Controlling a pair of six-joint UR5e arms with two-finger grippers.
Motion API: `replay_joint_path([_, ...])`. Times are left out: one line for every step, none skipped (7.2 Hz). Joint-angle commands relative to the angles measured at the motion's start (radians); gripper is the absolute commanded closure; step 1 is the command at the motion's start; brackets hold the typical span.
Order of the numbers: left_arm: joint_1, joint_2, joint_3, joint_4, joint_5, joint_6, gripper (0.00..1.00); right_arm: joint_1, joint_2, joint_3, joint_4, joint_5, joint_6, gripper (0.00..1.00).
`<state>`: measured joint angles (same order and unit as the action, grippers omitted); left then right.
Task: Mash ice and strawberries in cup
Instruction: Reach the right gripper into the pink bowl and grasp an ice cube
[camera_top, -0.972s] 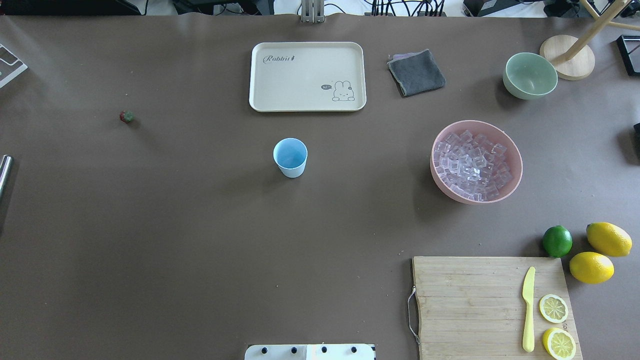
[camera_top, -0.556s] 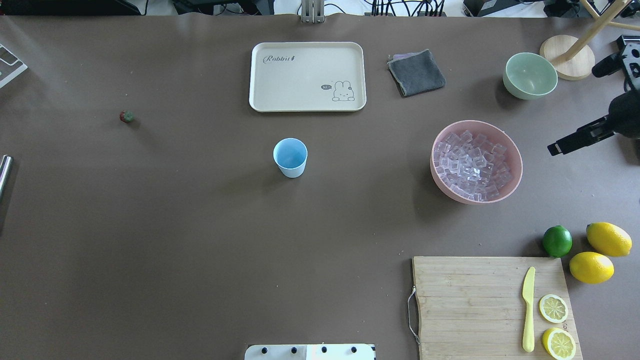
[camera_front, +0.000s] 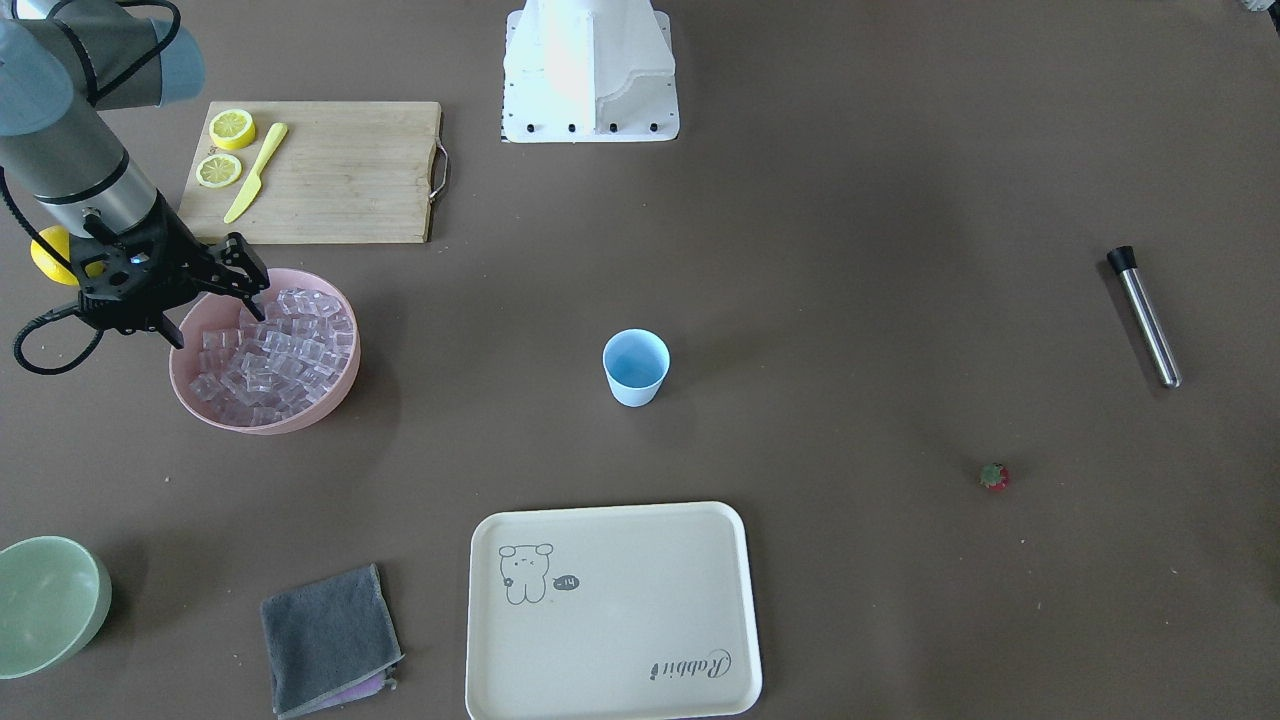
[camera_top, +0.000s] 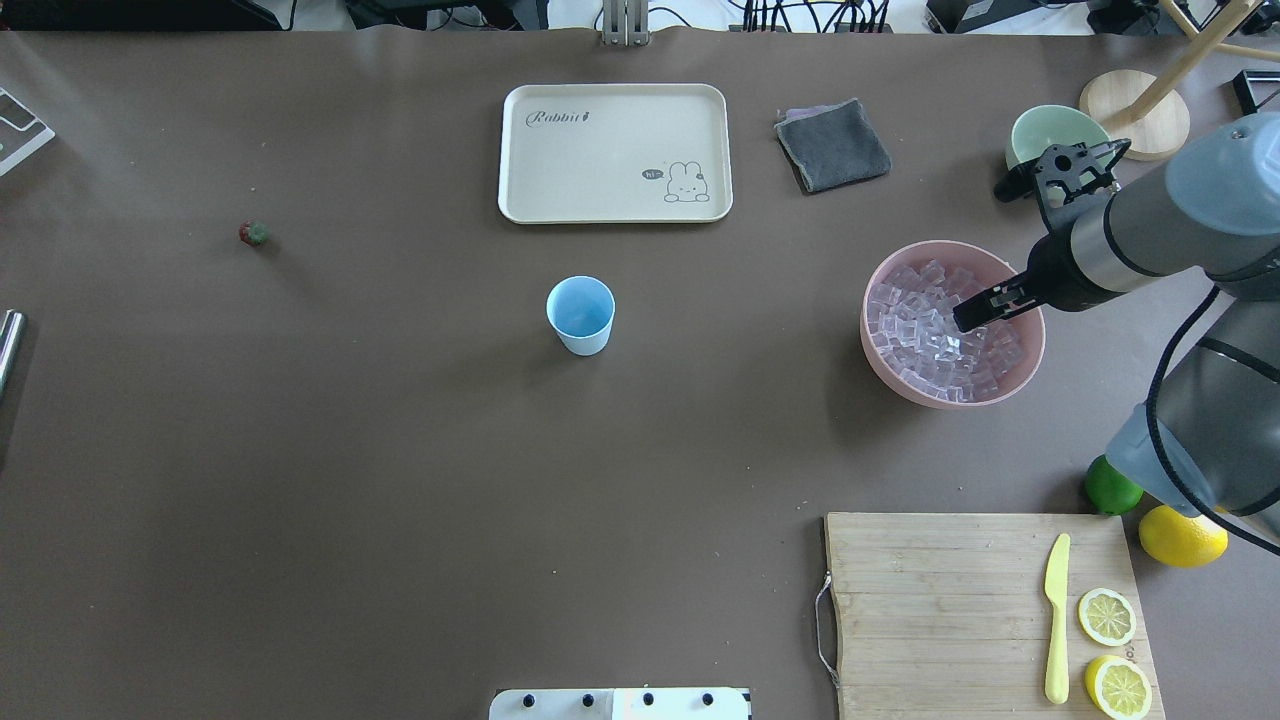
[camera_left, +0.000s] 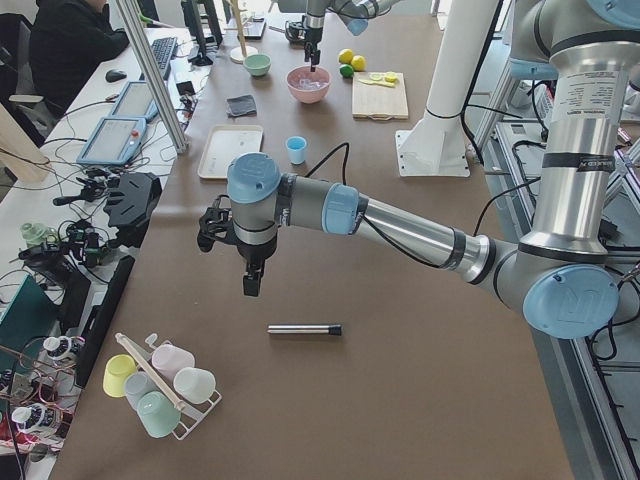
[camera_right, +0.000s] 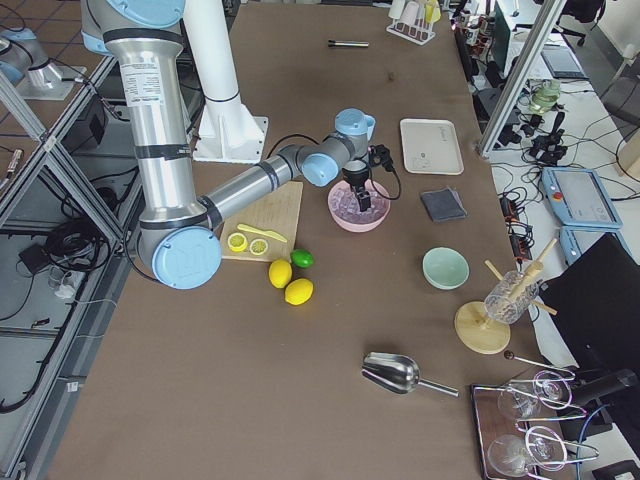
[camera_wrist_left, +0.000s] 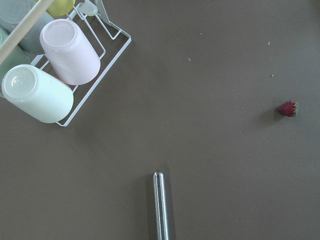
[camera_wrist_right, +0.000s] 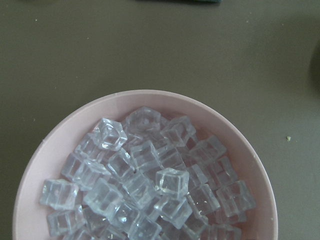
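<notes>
The light-blue cup (camera_top: 580, 314) stands upright mid-table, with nothing visible in it; it also shows in the front view (camera_front: 635, 366). The ice (camera_top: 935, 325) fills the pink bowl (camera_top: 885, 375), seen close in the right wrist view (camera_wrist_right: 145, 185). The tiny red strawberry (camera_top: 253, 234) lies alone at the far left and shows in the left wrist view (camera_wrist_left: 288, 108). My right gripper (camera_front: 212, 308) hovers over the bowl's edge, jaws apart and empty. My left gripper (camera_left: 250, 285) hangs above the table's left end near a steel rod (camera_wrist_left: 161, 205); I cannot tell if it is open.
A cream tray (camera_top: 615, 150), a grey cloth (camera_top: 832, 145) and a pale green bowl (camera_top: 1045, 135) sit at the back. A cutting board (camera_top: 930, 600) with a yellow knife and lemon slices lies front right, beside a lime (camera_top: 1105, 490). A cup rack (camera_wrist_left: 50, 65) stands at the left end.
My right arm has swung in from the right edge, and its gripper now hangs over the pink bowl of ice. It hides one lemon. Cup and strawberry have not moved.
</notes>
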<state>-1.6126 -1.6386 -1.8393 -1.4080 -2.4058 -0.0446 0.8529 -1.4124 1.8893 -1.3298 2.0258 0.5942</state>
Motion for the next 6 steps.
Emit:
replay_joint_path([0.0,0.0,0.0,0.0,-0.006,0.0,0.01,-0.029,0.047,-0.061,-0.003,-0.091,0.024,0.13])
replay_joint_path([-0.001,0.002,-0.002,0.0,-0.006,0.0,0.01,-0.052,0.068,-0.087,-0.002,-0.113,0.082,0.22])
replay_joint_path([0.0,0.0,0.0,0.0,-0.006,0.0,0.01,-0.055,0.075,-0.099,-0.002,-0.099,0.067,0.32])
replay_joint_path([0.0,0.0,0.002,0.0,-0.006,-0.001,0.01,-0.06,0.102,-0.133,0.0,-0.101,0.065,0.33])
replay_joint_path([0.0,0.0,0.002,-0.002,-0.006,-0.003,0.01,-0.06,0.104,-0.142,0.0,-0.108,0.064,0.33])
replay_joint_path([0.0,0.0,-0.001,-0.002,-0.007,-0.003,0.01,-0.058,0.102,-0.145,0.001,-0.107,0.062,0.39])
